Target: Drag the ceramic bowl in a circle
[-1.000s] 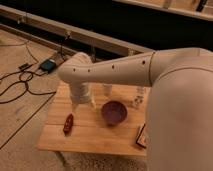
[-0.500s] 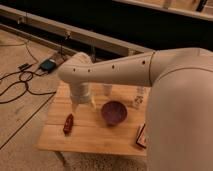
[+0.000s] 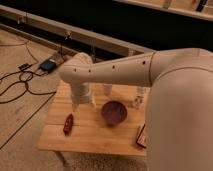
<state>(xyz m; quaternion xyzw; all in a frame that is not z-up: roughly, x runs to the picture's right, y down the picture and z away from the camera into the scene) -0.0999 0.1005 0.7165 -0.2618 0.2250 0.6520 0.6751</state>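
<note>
A small wooden table [image 3: 100,139] stands on a concrete floor, seen from above and past a large white robot arm [image 3: 150,70] that fills the right side of the view.

Near the middle of the table sits the ceramic bowl [image 3: 114,112], upright and open side up. It is round, dark purple-maroon and glossy, with a paler sheen along its rim. Its inside shows only the same dark colour. Behind it, towards the far edge of the table, stand two clear glasses, one [image 3: 107,90] just behind the bowl and one [image 3: 139,98] to the right. What they hold, if anything, is too faint to tell.

The arm bends at a rounded joint and drops straight down to the gripper [image 3: 83,104], which hangs over the table just left of the bowl, apparently apart from it. The gripper is partly open.

A small red object [image 3: 68,123] lies near the table's left edge. A flat red and white item [image 3: 141,136] rests at the right edge, partly hidden by the arm. Black cables [image 3: 20,86] trail across the floor to the left.
</note>
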